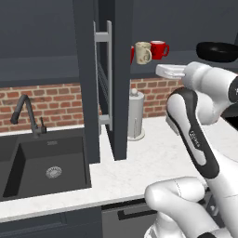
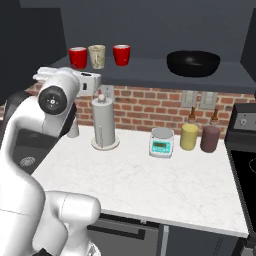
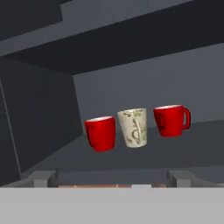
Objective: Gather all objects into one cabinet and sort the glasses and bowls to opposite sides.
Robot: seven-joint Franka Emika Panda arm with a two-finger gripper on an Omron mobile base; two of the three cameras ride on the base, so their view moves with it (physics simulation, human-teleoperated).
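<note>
Cabinets (image 1: 118, 83): two, side by side, dark slate, doors swung open, bar handle (image 1: 104, 69) facing out. Black bowl (image 2: 193, 62): one, wide and shallow, at the right end of the cabinet shelf, well apart from the mugs; likely rigid, glossy, slippery, best pinched at the rim. Red mugs (image 3: 101, 133) (image 3: 171, 120): two, flanking one cream mug (image 3: 133, 127) at the shelf's left end; judged light, hard, breakable, gripped across the wall or handle. End effector (image 3: 113, 177): one, released, empty, below the mugs.
</note>
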